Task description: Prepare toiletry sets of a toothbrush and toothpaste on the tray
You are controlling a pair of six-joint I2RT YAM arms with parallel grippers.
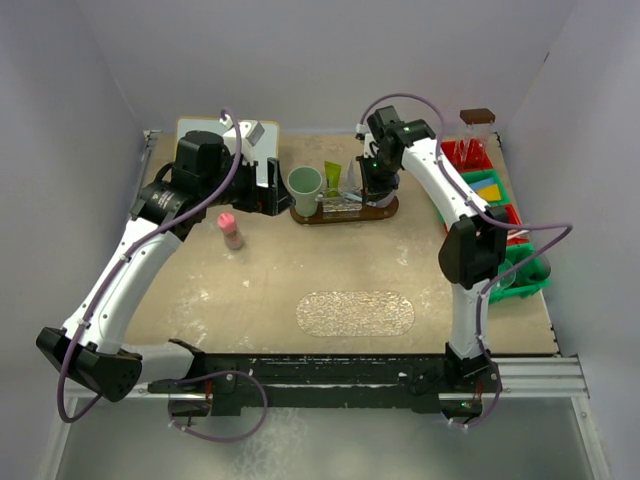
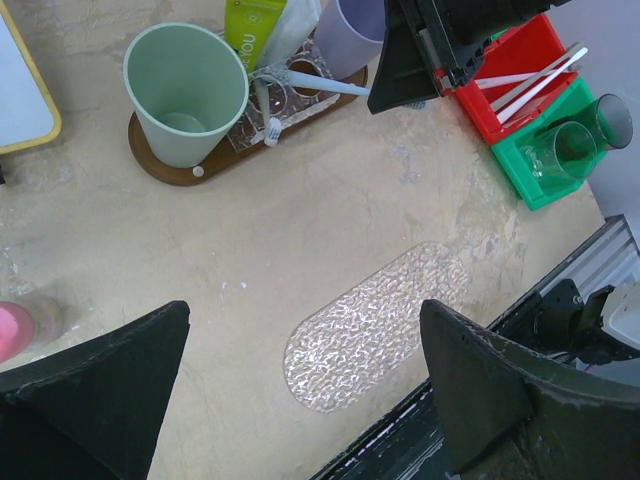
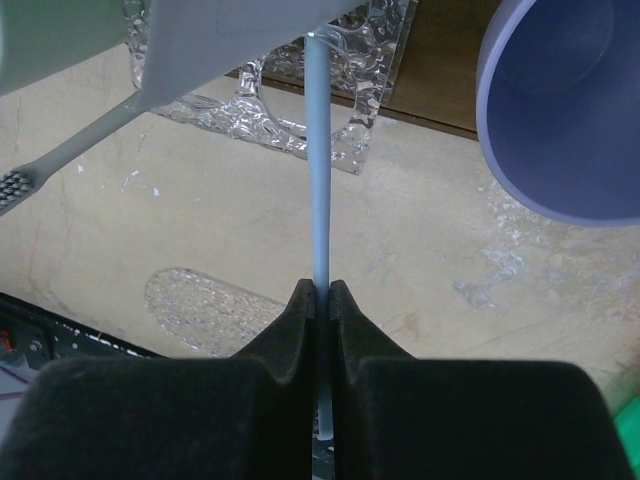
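A brown oval tray (image 1: pixel 385 213) holds a green cup (image 1: pixel 305 186), a lavender cup (image 2: pixel 350 30), a clear rack (image 3: pixel 290 110) and a green tube (image 1: pixel 332 178). My right gripper (image 3: pixel 320 295) is shut on a slim pale blue toothbrush (image 3: pixel 318 170) whose far end reaches into the rack. It hangs over the tray's right part (image 1: pixel 373 190). A white toothbrush (image 3: pixel 75 150) leans out of the rack, bristles toward the table. My left gripper (image 2: pixel 305 370) is open and empty, just left of the green cup (image 2: pixel 185 95). The lavender cup (image 3: pixel 560 110) stands right of the rack.
A pink-capped little bottle (image 1: pixel 232 230) stands left of the tray. A clear textured oval mat (image 1: pixel 355 312) lies near the front. Red and green bins (image 1: pixel 490 190) with straws and glasses line the right edge. A yellow-edged white board (image 1: pixel 200 132) lies at the back left.
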